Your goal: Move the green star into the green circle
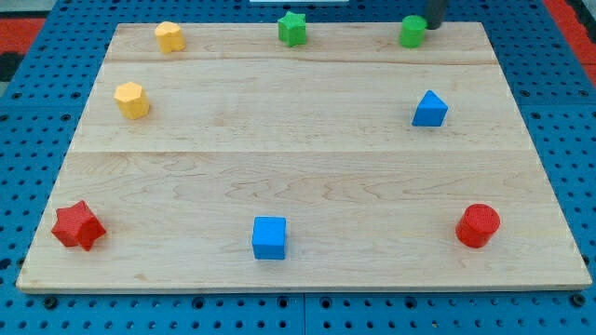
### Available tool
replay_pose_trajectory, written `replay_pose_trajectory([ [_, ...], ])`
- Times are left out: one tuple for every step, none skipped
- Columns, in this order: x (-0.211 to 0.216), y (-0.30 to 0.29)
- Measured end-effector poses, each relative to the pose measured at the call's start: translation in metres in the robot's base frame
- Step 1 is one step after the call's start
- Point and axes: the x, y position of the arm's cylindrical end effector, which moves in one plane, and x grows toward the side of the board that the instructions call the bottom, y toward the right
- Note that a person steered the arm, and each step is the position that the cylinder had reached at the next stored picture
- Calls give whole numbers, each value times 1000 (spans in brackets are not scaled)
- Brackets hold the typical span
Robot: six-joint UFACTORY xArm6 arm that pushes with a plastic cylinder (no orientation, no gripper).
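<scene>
The green star (292, 28) sits near the top edge of the wooden board (298, 158), around the middle. The green circle block (413, 32) sits at the top edge further to the view's right. My tip (434, 24) is at the view's top right, just right of the green circle and close to it or touching it. The tip is well to the right of the green star.
A yellow block (169, 36) is at the top left and a yellow hexagon (132, 100) below it. A blue block (429, 109) is at the right, a blue cube (269, 237) bottom centre, a red star (76, 226) bottom left, a red cylinder (478, 225) bottom right.
</scene>
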Motion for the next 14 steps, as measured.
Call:
replay_pose_trajectory([
  [2,-60],
  [1,-124],
  [1,-168],
  [8,-196],
  [55,-210],
  [89,-242],
  [82,-321],
  [49,-333],
  [13,-320],
  [7,-291],
  [10,-251],
  [32,-224],
  [42,-243],
  [49,-216],
])
